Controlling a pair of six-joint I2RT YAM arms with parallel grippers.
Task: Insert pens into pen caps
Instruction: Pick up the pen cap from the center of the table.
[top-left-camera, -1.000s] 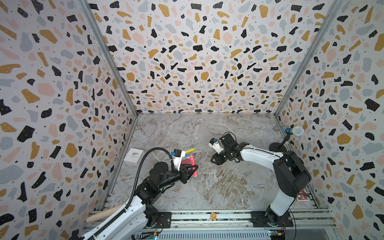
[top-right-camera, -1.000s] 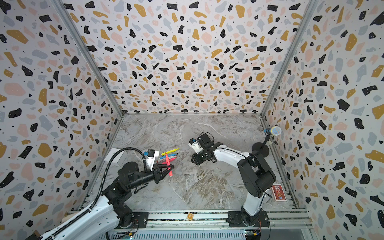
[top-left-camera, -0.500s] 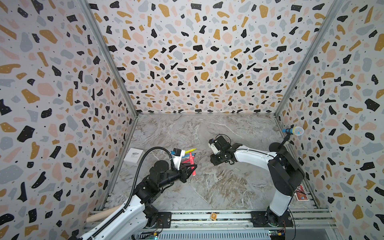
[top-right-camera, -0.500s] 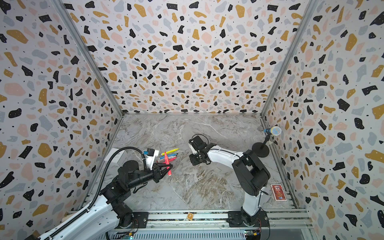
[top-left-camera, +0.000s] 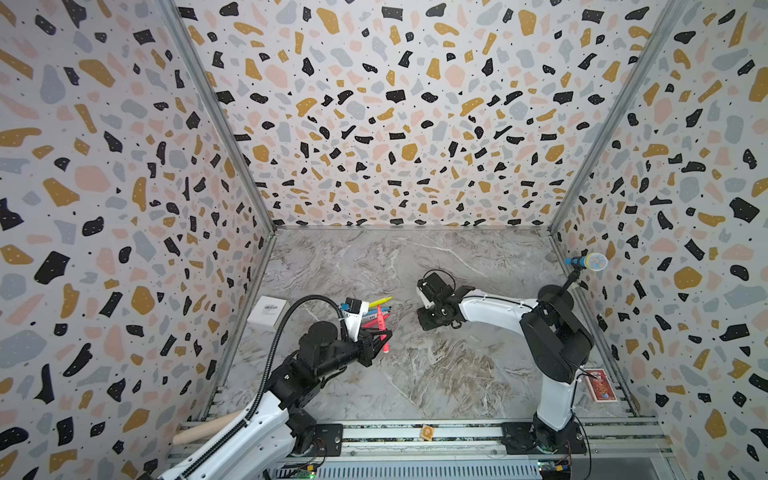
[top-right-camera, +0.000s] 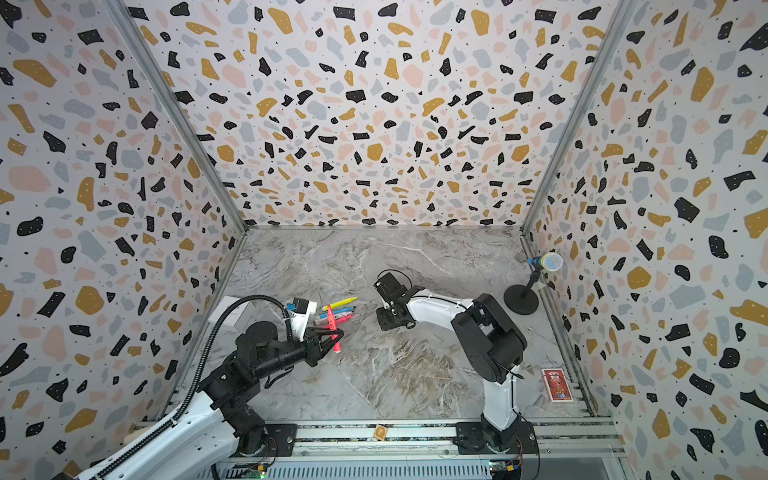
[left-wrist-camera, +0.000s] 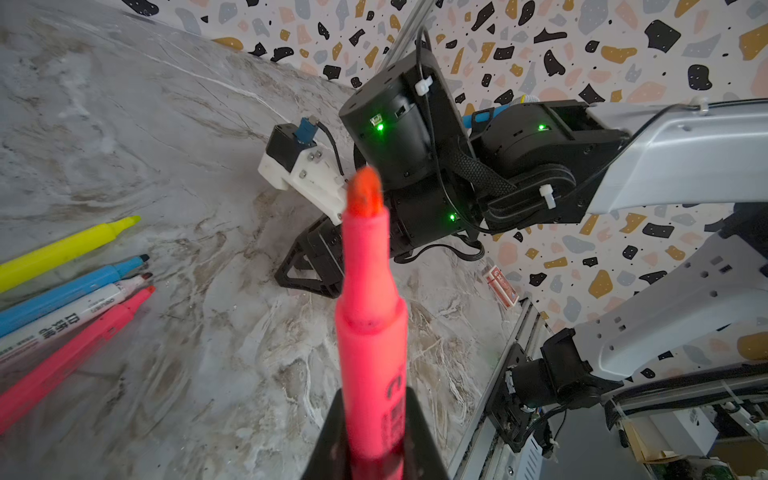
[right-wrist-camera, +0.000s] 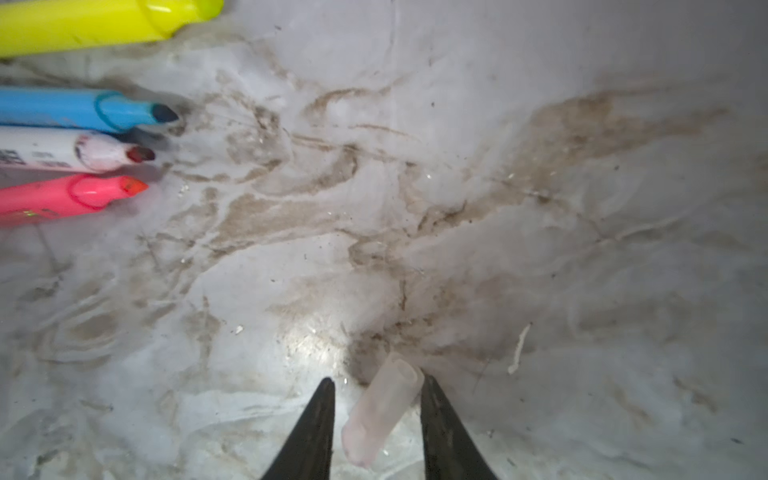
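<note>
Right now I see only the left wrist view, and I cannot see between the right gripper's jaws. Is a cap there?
Observer: Yes. The right wrist view shows a clear cap lying on the table between the right gripper's jaws.
Operator: Is it clamped?
Observer: Not yet. The jaws are open: one finger seems to touch the cap, and a gap shows at the other.
Operator: Which way does its open end face?
Observer: It seems to face outward, past the fingertips.
</note>
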